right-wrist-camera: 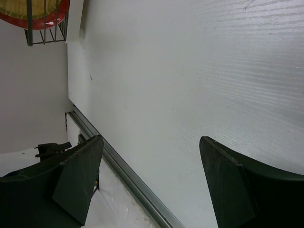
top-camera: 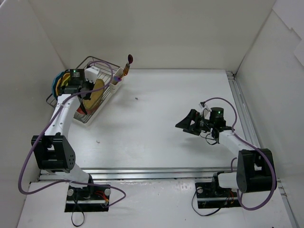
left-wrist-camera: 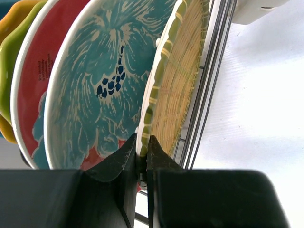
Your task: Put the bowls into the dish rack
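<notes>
The silver wire dish rack stands at the far left of the table, with a white utensil cup on its right corner. Several bowls stand upright in it: blue, orange, green, two red-and-teal patterned. The tan woven bowl stands rightmost, beside the rack's wires. My left gripper is over the rack, shut on the tan woven bowl's rim. My right gripper hangs open and empty above the bare table on the right.
A brush-like utensil sticks up from the cup. White walls enclose the table on three sides. A metal rail runs along the table's near edge. The rack's corner shows far off in the right wrist view.
</notes>
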Tool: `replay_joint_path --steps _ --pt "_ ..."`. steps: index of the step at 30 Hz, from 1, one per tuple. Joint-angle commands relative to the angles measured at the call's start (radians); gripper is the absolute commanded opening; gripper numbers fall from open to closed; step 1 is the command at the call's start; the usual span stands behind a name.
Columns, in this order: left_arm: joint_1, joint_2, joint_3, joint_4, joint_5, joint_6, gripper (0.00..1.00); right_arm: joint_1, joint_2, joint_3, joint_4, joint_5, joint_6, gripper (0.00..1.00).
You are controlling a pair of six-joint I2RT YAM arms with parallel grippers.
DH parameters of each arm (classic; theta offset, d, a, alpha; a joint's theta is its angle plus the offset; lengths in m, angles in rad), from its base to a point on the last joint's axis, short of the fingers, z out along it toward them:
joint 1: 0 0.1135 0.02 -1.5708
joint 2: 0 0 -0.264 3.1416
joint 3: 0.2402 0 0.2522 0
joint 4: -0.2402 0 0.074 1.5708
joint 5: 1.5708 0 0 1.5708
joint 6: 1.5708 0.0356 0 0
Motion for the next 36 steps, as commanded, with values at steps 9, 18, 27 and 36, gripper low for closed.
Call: replay_joint_path --steps 9,18,27,36 --pt "0.016 -0.025 0.052 -0.072 0.003 -0.024 0.11 -0.006 -0.004 0.000 0.074 -0.038 0.005 0.79" --pt "0.016 -0.005 0.063 -0.085 -0.002 -0.033 0.25 -0.005 -0.002 -0.002 0.079 -0.039 0.004 0.79" --pt "0.016 -0.059 0.075 -0.052 -0.004 -0.067 0.57 -0.006 -0.048 0.012 0.033 -0.023 -0.007 0.79" --pt "0.016 -0.111 0.084 -0.048 0.036 -0.114 0.69 -0.008 -0.117 0.032 -0.033 0.001 -0.029 0.80"
